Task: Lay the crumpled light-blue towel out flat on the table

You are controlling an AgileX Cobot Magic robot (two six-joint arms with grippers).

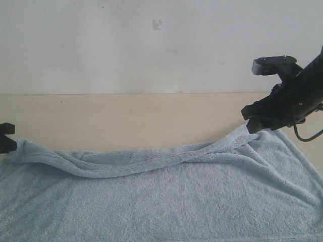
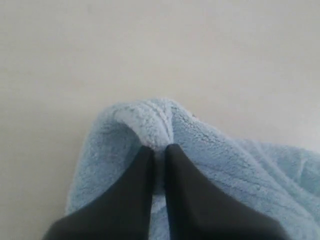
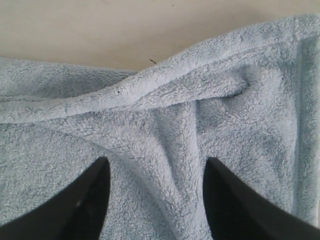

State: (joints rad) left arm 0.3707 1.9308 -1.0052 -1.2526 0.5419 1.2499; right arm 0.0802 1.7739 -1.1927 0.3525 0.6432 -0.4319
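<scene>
The light-blue towel (image 1: 161, 201) lies spread over the near part of the beige table (image 1: 126, 121), its far edge folded into a long rolled ridge (image 1: 131, 164). At the far left, my left gripper (image 1: 7, 137) is shut on the towel's corner; the wrist view shows the towel (image 2: 150, 125) bunched between the two black fingers (image 2: 135, 190). My right gripper (image 1: 255, 123) hovers at the towel's far right corner, open, with the towel (image 3: 165, 130) below and between its fingers (image 3: 90, 195). The hem (image 3: 210, 57) runs along the edge there.
A white wall (image 1: 151, 45) rises behind the table. Bare tabletop stretches beyond the towel's far edge. The right arm's black body and cable (image 1: 303, 131) hang at the right side.
</scene>
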